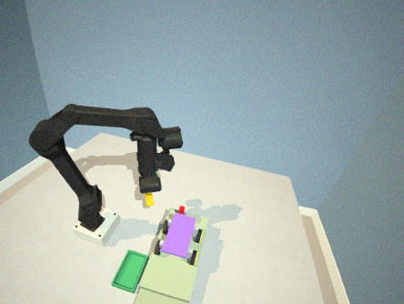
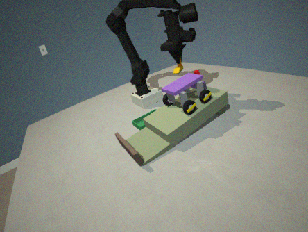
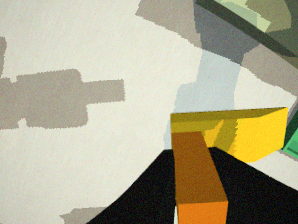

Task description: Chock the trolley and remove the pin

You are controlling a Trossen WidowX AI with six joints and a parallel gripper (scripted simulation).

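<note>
The yellow chock (image 1: 149, 199) (image 2: 178, 70) (image 3: 260, 134) hangs in the air, held by its orange handle (image 3: 197, 170). My gripper (image 1: 149, 191) (image 2: 180, 62) (image 3: 189, 158) is shut on that handle, up beyond the uphill end of the ramp and toward the arm's base side. The chock's black rubber base cannot be made out. The trolley with a purple deck (image 1: 179, 234) (image 2: 183, 83) stands on the pale green ramp (image 1: 167, 273) (image 2: 163, 119). The red-headed stop pin (image 1: 182, 209) (image 2: 196, 72) stands at the trolley's uphill end. The green tray (image 1: 129, 270) (image 2: 139, 124) lies beside the ramp.
The white arm base (image 1: 97, 227) (image 2: 147, 98) stands left of the ramp, uphill of the tray. A brown end board (image 2: 129, 148) crosses the ramp's low end. In the wrist view a corner of the green tray (image 3: 294, 140) shows at the right edge.
</note>
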